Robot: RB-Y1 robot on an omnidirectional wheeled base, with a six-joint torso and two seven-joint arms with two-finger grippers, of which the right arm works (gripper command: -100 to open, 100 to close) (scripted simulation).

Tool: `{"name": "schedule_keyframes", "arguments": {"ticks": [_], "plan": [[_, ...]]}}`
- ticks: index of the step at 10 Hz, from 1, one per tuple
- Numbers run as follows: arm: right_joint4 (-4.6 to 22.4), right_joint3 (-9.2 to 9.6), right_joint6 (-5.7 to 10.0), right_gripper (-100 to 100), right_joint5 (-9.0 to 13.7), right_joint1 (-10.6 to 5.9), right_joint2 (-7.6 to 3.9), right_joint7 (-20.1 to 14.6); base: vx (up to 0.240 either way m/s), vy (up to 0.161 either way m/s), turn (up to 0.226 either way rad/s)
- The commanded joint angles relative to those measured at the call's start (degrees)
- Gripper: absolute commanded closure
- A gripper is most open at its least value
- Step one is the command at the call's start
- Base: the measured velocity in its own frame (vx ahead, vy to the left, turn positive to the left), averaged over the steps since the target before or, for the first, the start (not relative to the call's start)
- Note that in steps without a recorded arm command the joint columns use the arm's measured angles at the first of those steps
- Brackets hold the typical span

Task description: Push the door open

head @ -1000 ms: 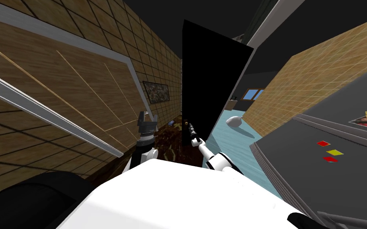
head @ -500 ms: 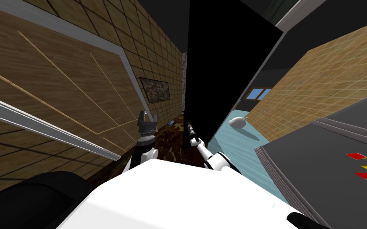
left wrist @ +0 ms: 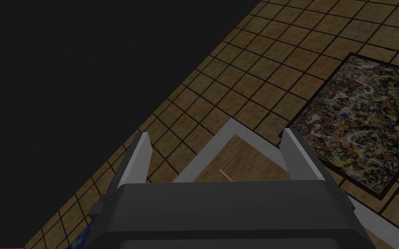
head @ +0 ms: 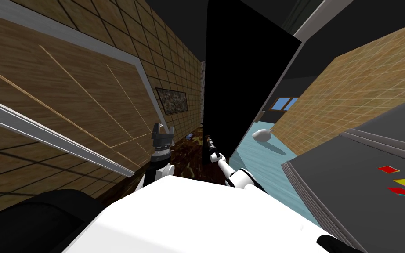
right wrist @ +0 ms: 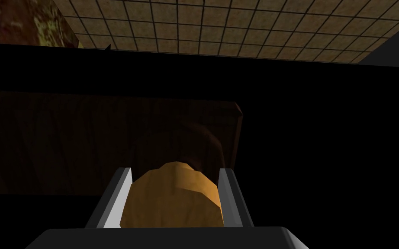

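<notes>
The right fingers [right wrist: 117, 196] pinch the hard round knob [right wrist: 172, 199] of the door [right wrist: 86, 142], which is probably heavy. The left fingers [left wrist: 139, 160] are spread.

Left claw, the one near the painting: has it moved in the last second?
No. The left claw sits just below the painting, same as before.

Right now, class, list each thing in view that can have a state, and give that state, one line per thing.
door: ajar, its free edge exposed
knob: clamped between the right gripper's fingers
right gripper: shut on the knob
left gripper: open, empty, raised near the tiled wall
panelled door on the left wall: shut, flush in its grey frame
</notes>
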State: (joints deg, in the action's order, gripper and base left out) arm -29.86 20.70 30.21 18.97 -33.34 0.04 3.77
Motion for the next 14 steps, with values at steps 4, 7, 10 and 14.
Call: {"name": "schedule_keyframes", "arguments": {"ticks": [4,7,10,14], "plan": [[0.28,-1.79,0.22,100,0.78,-0.08,-2.26,0.61,0.110,0.124,-0.043],[0.37,-2.41,0.29,100,1.05,-0.11,-2.66,0.81,0.113,0.106,-0.023],[0.56,-3.66,0.45,100,1.59,-0.16,-3.02,1.24,0.107,0.127,-0.059],[0.82,-5.33,0.65,100,2.32,-0.24,-2.51,1.80,0.121,0.129,-0.058]]}}
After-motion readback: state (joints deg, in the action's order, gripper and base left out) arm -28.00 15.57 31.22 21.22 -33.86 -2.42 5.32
